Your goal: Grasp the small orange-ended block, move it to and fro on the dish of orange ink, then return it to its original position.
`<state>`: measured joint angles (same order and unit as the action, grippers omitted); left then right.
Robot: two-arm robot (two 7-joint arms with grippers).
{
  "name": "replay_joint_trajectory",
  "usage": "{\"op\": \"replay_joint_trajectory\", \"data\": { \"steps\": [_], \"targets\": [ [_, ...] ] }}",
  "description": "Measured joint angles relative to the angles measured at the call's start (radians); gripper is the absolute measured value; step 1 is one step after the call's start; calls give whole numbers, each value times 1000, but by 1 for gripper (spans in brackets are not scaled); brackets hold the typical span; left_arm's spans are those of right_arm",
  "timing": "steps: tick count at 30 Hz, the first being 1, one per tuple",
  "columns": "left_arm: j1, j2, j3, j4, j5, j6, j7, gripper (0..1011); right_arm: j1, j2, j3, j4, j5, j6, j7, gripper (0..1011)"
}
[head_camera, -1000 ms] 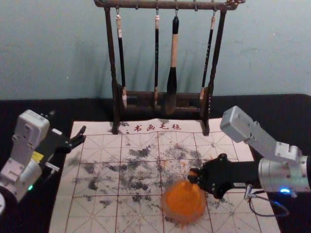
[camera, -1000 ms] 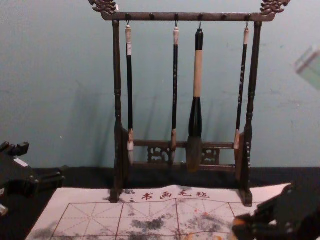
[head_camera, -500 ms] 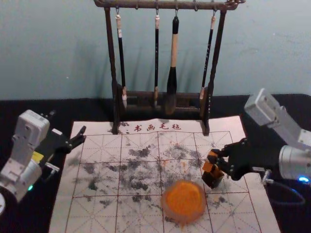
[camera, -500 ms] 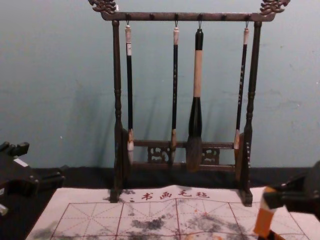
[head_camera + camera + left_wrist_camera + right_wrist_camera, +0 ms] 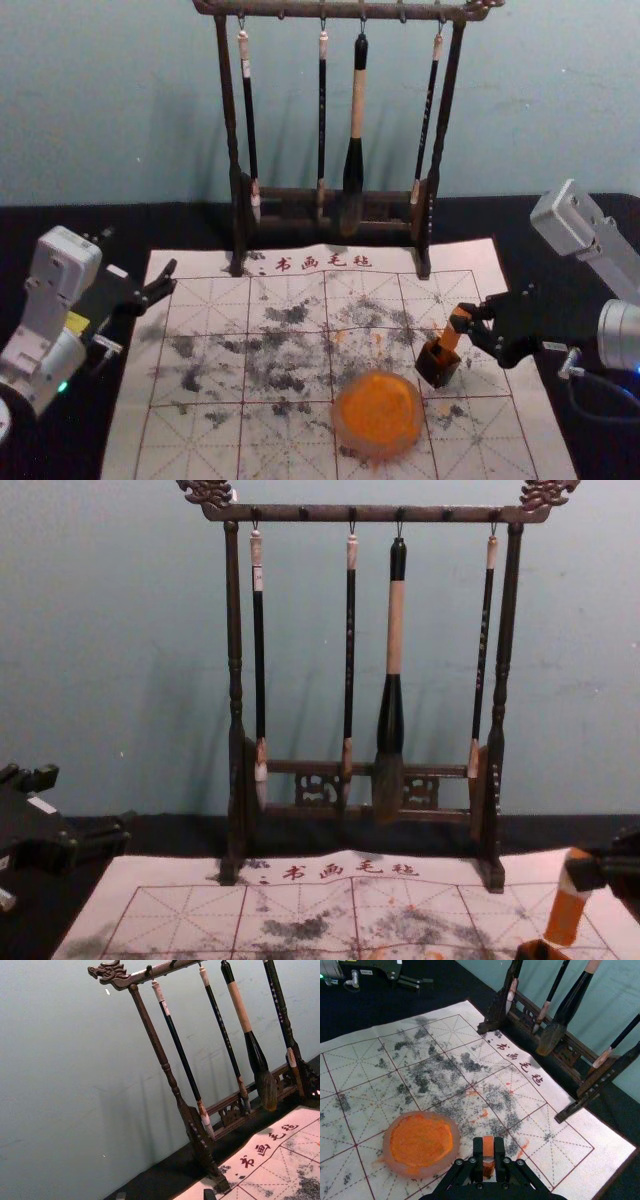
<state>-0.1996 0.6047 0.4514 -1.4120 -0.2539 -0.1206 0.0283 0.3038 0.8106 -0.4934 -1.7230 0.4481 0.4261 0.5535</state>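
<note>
While my right claw point(image 5: 464, 319) reaches in from the right side of the mat, its fingers are clenched on the upper end of the small orange-ended block point(image 5: 449, 338), one finger on either side. I have the block tilted, its upper end leaning right and its lower end slanting left and nearer, with a pale band across it below my grip. That lower end is at the mouth of the open-topped dark box point(image 5: 437, 363), though I can't tell whether it dips inside or hangs just over the rim. The box sits on the mat to the right of the round dish point(image 5: 343, 436) and a little farther off, near it but apart from it, and orange ink point(image 5: 380, 410) spreads over the middle of the dish. My left claw point(image 5: 138, 255) is parked at the left, by the mat's far left corner, its fingers spread wide. Under the dish and box lies the white mat point(image 5: 484, 262), ruled with red squares and blotched with black and some orange. Across its far edge stands the dark wooden stand point(image 5: 340, 9), with four brushes point(image 5: 357, 110) hanging from it.
</note>
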Motion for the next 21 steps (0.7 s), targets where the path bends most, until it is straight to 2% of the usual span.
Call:
{"op": "replay_joint_trajectory", "data": {
  "steps": [12, 21],
  "targets": [
    [0, 0, 0, 0, 0, 0, 0, 1001, 3, -12, -4, 18, -4, 6, 6, 86],
    [0, 0, 0, 0, 0, 0, 0, 1001, 26, -35, -28, 54, -20, 16, 20, 86]
  ]
}}
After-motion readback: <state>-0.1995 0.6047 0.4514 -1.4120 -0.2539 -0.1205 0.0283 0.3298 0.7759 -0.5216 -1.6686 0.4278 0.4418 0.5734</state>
